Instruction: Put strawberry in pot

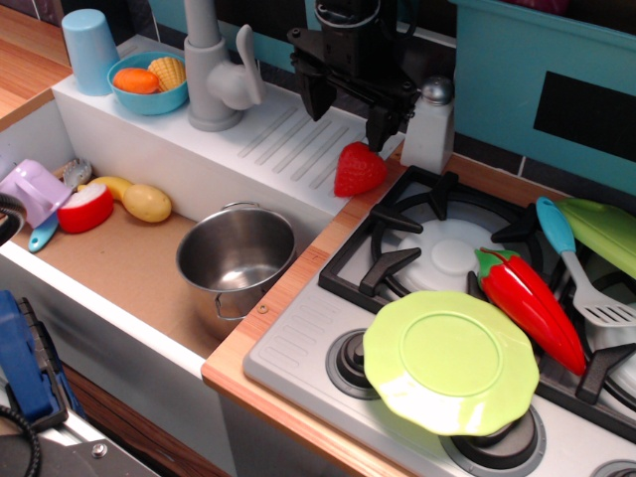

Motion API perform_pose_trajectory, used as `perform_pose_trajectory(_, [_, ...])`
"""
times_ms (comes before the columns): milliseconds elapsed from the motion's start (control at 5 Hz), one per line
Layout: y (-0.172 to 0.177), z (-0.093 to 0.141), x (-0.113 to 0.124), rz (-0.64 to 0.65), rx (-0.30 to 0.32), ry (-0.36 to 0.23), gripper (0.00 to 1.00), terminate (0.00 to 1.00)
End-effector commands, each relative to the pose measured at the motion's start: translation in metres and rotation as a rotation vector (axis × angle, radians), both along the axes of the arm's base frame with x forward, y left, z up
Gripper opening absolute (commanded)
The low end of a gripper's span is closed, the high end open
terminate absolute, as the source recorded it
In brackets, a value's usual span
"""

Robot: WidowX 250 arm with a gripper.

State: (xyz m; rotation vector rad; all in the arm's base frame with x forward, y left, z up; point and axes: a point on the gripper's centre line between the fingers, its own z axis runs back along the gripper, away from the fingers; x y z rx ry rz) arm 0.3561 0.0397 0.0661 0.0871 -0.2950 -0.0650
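In the single overhead view, the black gripper (346, 111) hangs above the white drainboard with its two fingers spread apart and nothing between them. The strawberry (358, 169) lies just below the right-hand finger, at the drainboard's edge where it meets the wooden strip beside the stove (437, 258); whether that finger touches it is not clear. The pot (237, 260) stands upright and empty in the sink (119, 268), hard against the sink's right wall, well apart from the strawberry. At the sink's far left lie a half apple (85, 209), a yellow potato-like piece (147, 203) and a purple cup (36, 191). A light-blue bowl (149, 83) sits left of the grey faucet (217, 79). On the stove rest a red pepper (532, 306), a lime-green plate (449, 362) and a blue-handled spatula (576, 266).
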Motion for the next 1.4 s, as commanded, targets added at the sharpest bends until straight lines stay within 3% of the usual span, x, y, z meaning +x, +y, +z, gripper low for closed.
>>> perform_pose_trajectory(0, [0.000,0.000,0.000,0.000,0.000,0.000,1.00,0.00])
perform_pose_trajectory(800, [-0.003,-0.029,0.009,-0.013,-0.108,-0.026,1.00,0.00])
perform_pose_trajectory(1000, [-0.004,-0.033,0.012,-0.007,-0.118,-0.019,0.00,0.00])
perform_pose_trajectory(1200, [-0.008,-0.033,0.011,0.008,-0.126,-0.022,0.00,0.00])
